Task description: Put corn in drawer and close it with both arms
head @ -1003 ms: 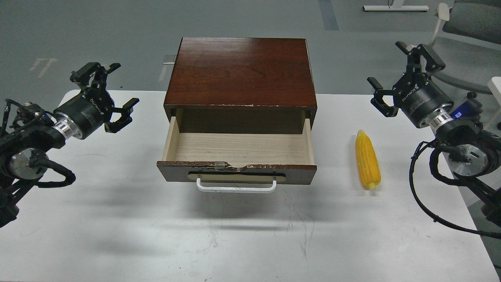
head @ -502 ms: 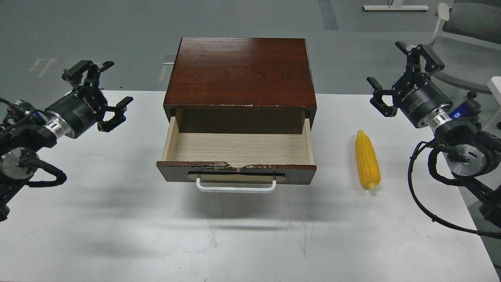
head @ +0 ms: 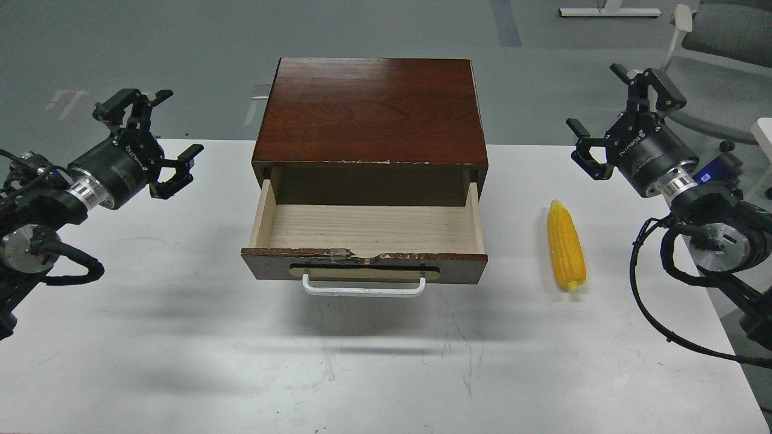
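The dark brown drawer is pulled open from its cabinet at the table's middle. Its pale wood inside is empty. Its white bar handle faces me. The bright-yellow corn lies on the white table to the right of the drawer, pointed end away from me. My left gripper is open and empty, held above the table left of the cabinet. My right gripper is open and empty, held above and behind the corn.
A grey office chair stands behind the table at the far right. The table's right edge runs close under my right arm. Grey floor lies beyond the cabinet.
My left gripper has drawn back to the left and slightly up, away from the cabinet. The right gripper, corn and drawer have not moved.
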You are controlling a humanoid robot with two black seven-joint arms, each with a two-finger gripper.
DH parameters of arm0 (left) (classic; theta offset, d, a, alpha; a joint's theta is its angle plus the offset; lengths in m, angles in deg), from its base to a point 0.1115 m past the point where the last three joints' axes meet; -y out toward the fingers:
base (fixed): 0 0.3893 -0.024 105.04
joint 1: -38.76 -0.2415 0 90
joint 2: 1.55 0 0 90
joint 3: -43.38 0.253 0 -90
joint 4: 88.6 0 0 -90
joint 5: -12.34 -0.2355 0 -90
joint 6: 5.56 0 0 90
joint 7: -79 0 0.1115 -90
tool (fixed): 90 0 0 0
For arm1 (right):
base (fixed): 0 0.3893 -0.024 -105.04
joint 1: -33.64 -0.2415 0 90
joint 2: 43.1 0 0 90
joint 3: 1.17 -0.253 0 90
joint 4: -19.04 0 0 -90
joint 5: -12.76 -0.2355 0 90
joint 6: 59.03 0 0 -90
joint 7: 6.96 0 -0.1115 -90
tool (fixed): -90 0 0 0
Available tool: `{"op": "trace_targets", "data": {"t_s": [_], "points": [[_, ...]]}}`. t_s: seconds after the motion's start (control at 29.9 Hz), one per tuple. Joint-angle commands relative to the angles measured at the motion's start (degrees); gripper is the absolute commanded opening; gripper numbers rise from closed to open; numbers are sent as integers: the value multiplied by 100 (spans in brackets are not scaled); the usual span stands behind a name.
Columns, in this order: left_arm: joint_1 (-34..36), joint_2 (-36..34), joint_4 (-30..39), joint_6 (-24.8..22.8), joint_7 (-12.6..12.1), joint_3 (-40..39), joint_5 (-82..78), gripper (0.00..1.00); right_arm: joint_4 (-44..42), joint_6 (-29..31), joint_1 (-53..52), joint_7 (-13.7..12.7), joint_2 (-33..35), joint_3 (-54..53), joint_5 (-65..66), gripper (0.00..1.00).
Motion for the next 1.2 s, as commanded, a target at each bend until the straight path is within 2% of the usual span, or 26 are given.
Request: {"op": "trace_targets", "data": {"t_s": [0.0,0.4,0.47,0.53,0.6,0.74,0.94,1.17], "points": [[0,1,0,0,-17,-11,34,98,-3,-10,-16,2,-17,-8,0,100],[-62,-51,0,44,-17,-2,157,98,76,-1,-51,-7,44,35,350,100],[-62,-95,0,52,-17,-2,157,98,129,-1,-112,-7,202,272,1586,100],[-70,-95,18,52,1,-11,175,98,121,-54,-454,2,561,605,3681,100],[-70,-78,18,87,1,-11,175,98,103,-133,-578,2,720,834,4627,100],[-79,-60,9,184,10,-11,175,98,68,-922,-815,11,1116,1800,6903,100],[-79,-43,36,202,10,-20,219,98,-415,-1381,-904,-24,1143,2583,7831,100],[-166,-25,62,342,10,-20,482,98,-1469,-1899,-939,-113,178,3471,8174,100]]}}
